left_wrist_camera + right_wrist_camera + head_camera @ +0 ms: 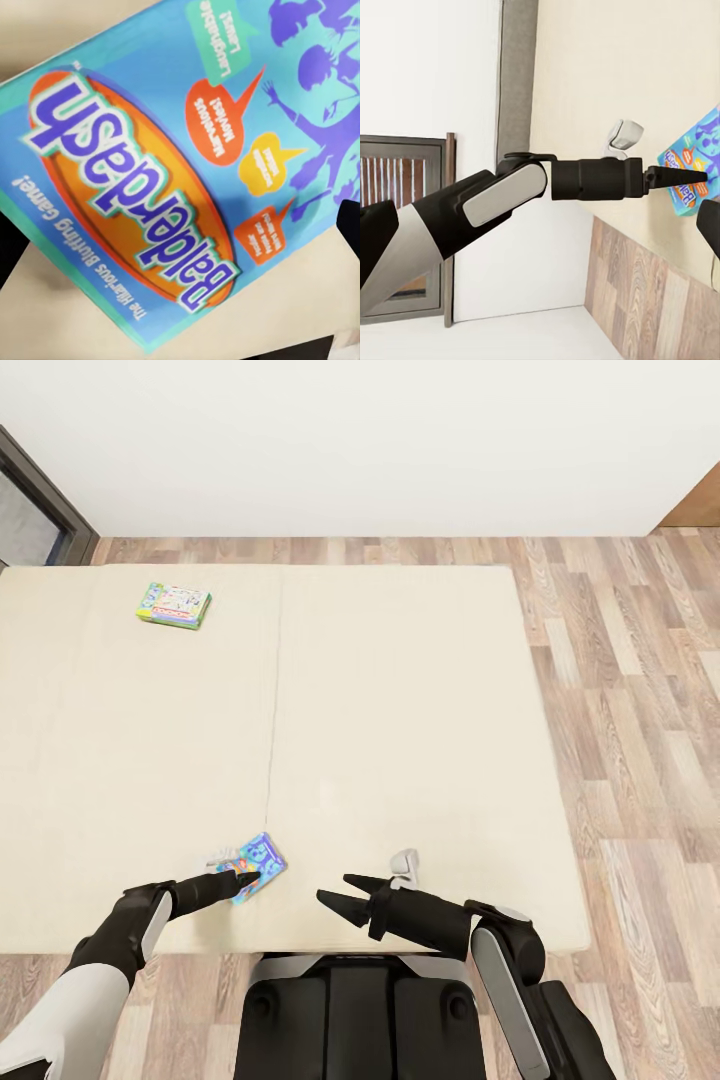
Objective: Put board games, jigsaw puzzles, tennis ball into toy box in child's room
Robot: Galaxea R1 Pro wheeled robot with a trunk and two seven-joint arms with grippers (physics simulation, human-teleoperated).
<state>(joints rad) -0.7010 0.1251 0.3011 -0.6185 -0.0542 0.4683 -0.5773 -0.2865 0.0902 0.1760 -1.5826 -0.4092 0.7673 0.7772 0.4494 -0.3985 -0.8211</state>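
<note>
A blue board game (262,857) with an orange "Balderdash" oval lies on the beige bed (400,710) near its front edge. My left gripper (243,878) hovers close over this box with its fingertips at the cover. In the left wrist view the cover (172,172) is very near, and dark fingers (349,225) show only at the picture's sides, so the gripper is open. From the right wrist view the left gripper (679,177) reaches to the box (697,154). A second board game (175,605), pale with green edges, lies far left. My right gripper (345,895) is open and holds nothing.
Wood-plank floor (640,690) runs along the bed's right side and behind it, below a white wall (360,440). A dark window frame (40,500) stands at the far left. My base (350,1015) is against the bed's front edge.
</note>
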